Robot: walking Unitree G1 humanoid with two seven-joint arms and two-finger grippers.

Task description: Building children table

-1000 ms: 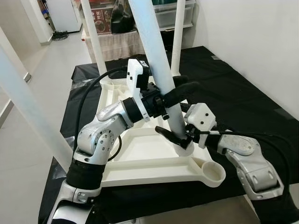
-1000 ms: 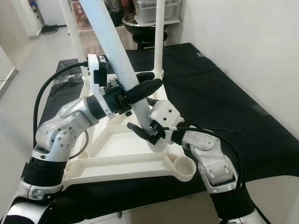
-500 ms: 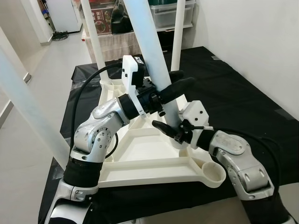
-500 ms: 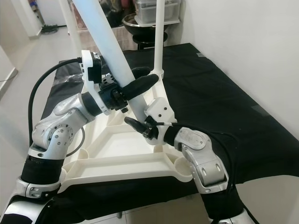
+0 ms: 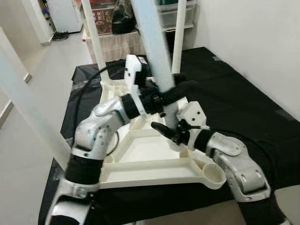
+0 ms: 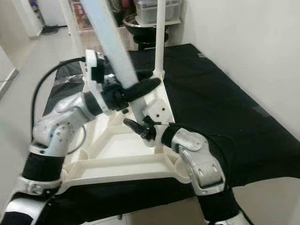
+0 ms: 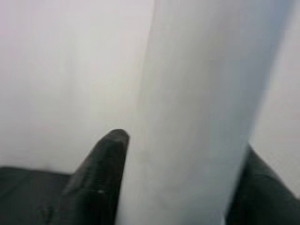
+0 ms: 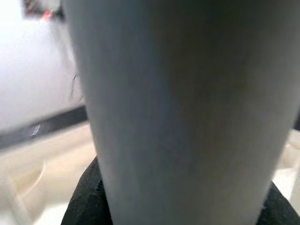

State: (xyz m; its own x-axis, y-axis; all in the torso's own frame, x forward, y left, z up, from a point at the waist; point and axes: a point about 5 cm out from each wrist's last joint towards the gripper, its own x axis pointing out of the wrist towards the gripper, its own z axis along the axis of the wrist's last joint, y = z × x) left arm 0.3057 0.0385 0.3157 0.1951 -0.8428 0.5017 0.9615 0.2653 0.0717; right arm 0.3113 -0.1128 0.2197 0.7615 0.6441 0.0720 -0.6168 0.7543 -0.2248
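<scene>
Gripping a white leg [image 5: 157,56] above an upturned white tabletop [image 5: 145,161] on black cloth [image 5: 234,103], the left gripper [image 5: 176,91] clamps it mid-shaft; the right gripper [image 5: 171,133] closes round its base. No writing is legible. Two fitted legs [image 5: 178,33] stand behind; shelving [image 5: 173,14] beyond.

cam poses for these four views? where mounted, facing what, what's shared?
Left eye, head: looks down at the white tabletop on the black cloth; both arms show.
Right eye: same scene, shifted.
Left wrist: along the left end effector gripping the table leg.
Right wrist: along the right end effector, low on that leg.
All share the leg.
</scene>
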